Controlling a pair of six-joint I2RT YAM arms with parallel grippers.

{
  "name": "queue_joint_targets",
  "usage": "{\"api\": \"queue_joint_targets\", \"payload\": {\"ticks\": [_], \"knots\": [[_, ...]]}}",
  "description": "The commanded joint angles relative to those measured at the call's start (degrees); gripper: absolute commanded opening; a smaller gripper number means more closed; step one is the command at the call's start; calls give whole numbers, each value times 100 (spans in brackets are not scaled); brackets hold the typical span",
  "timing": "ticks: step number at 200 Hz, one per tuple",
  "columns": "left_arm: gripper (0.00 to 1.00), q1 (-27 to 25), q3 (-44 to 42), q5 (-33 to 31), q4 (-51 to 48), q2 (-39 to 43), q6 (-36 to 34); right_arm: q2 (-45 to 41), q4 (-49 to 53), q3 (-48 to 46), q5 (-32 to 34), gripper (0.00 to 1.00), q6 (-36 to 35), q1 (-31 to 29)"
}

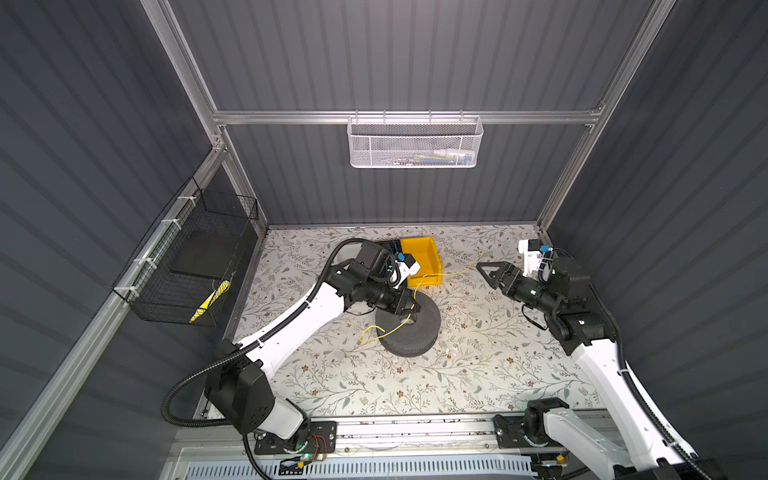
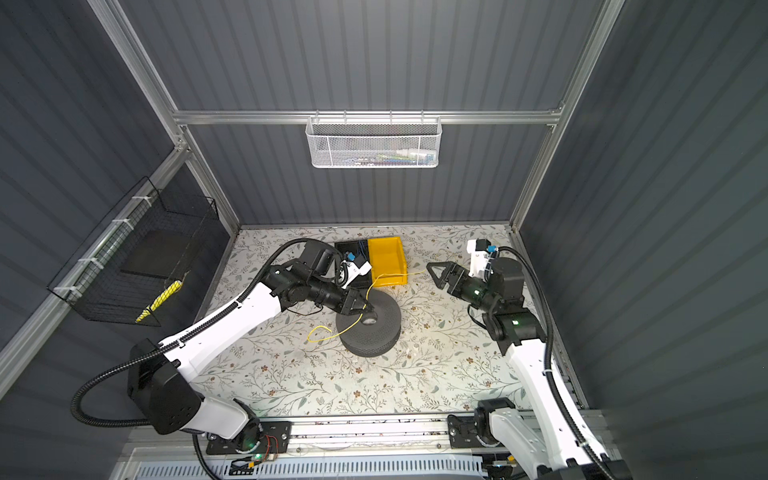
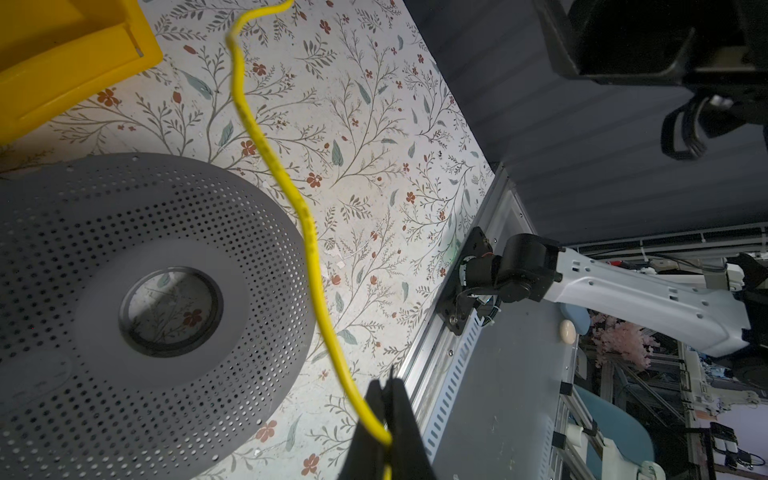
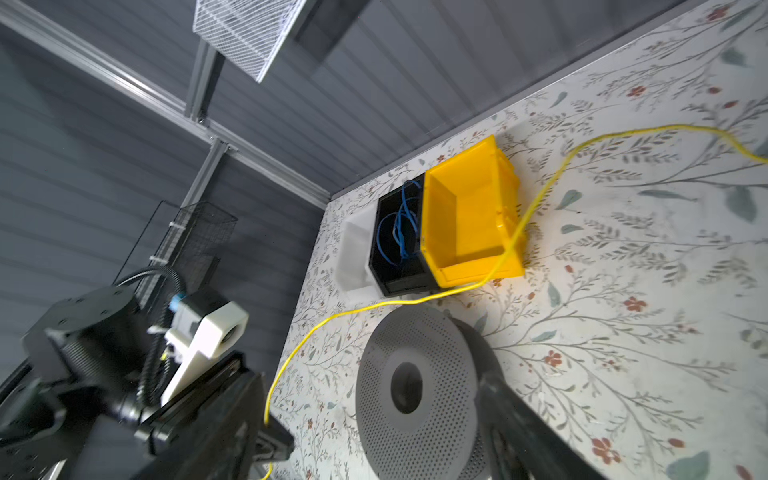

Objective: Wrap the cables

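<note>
The left arm's fingers (image 2: 362,306) pinch the yellow cable (image 2: 415,273) above the grey spool (image 2: 374,343).

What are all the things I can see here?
yellow cable: one, yellow, trailing across the table and the spool
spool: one, grey, holey, mid-table
yellow bin: one, at the back
black bin: one, beside the yellow bin, blue wires inside
white bin: one, beside the black bin
mesh basket: one, white, back rail
wire basket: one, black, left wall
table: one, flowery cover
left gripper: one, black, shut on the yellow cable above the spool
right gripper: one, black, open
</note>
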State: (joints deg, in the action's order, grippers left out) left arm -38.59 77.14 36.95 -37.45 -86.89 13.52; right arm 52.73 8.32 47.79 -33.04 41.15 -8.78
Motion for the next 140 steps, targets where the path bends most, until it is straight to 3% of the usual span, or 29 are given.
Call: {"api": "queue_joint_targets", "payload": {"ticks": [1,32,82,140], "knots": [[0,-17,203,163,-182,-159,-175,162,-494,-214,-397,80,549,-620],[0,-17,224,120,-222,-153,-201,813,-765,63,-406,78,567,-1480],[0,-17,172,150,-201,-153,-183,1575,-1895,-10,-621,77,1041,-2055],[0,-17,99,187,-125,-107,-201,2202,-2301,187,-552,56,1227,-2264]]}}
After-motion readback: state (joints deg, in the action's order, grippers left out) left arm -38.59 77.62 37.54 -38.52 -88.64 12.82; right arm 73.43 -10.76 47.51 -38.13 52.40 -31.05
